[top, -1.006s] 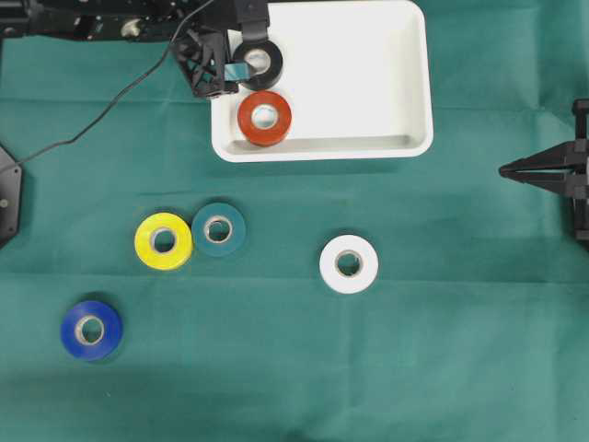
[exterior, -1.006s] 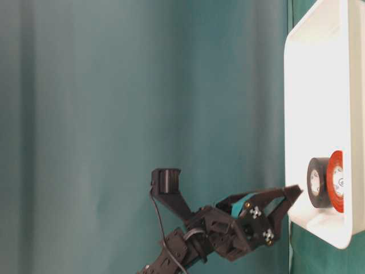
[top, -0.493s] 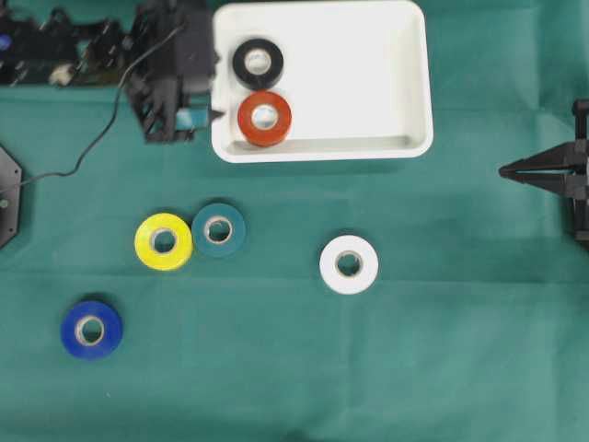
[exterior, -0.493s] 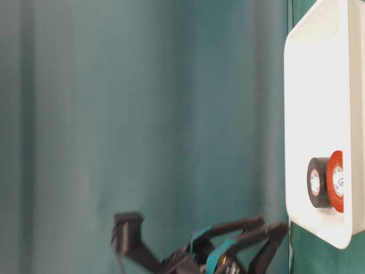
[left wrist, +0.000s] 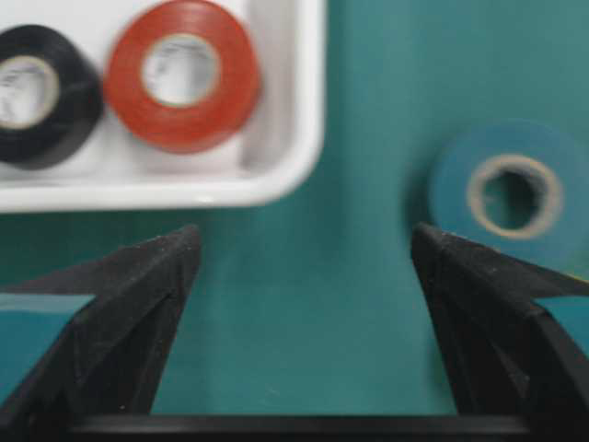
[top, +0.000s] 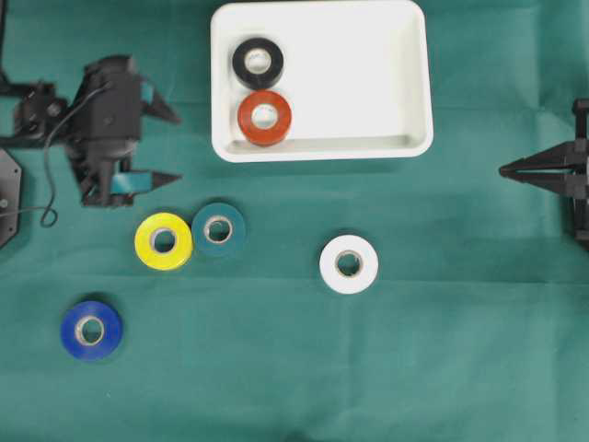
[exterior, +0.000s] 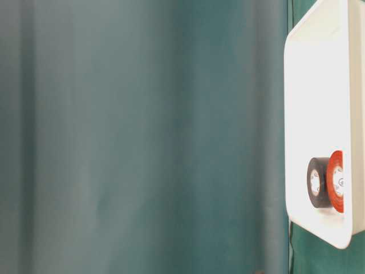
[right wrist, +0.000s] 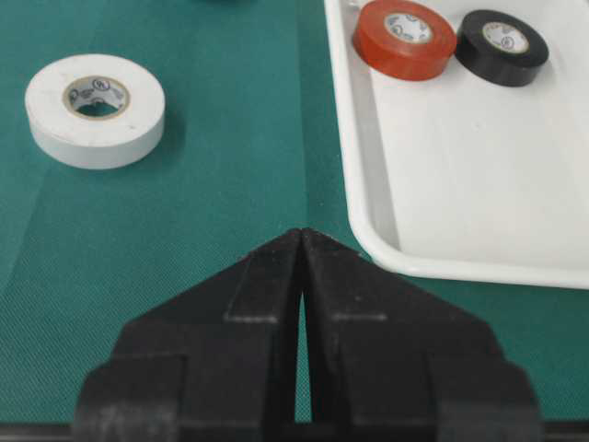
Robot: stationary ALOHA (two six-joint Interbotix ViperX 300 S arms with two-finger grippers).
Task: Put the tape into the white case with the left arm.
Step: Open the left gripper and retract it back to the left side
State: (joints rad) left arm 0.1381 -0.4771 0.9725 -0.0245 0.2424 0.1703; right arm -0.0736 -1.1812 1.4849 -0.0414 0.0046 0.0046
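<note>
L gripper (top: 170, 145) has pulled back from the white case (top: 416, 83), jaws apart, empty, now to the left of the case. Black roll (top: 257, 62) and red roll (top: 264, 117) lie flat inside: 2 placed. Next candidate: teal roll (top: 219, 229). R gripper (top: 509, 169) together.

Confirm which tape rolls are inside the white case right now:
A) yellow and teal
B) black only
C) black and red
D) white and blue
C: the black roll and the red roll lie inside the white case; the other four rolls lie out on the green cloth.
</note>
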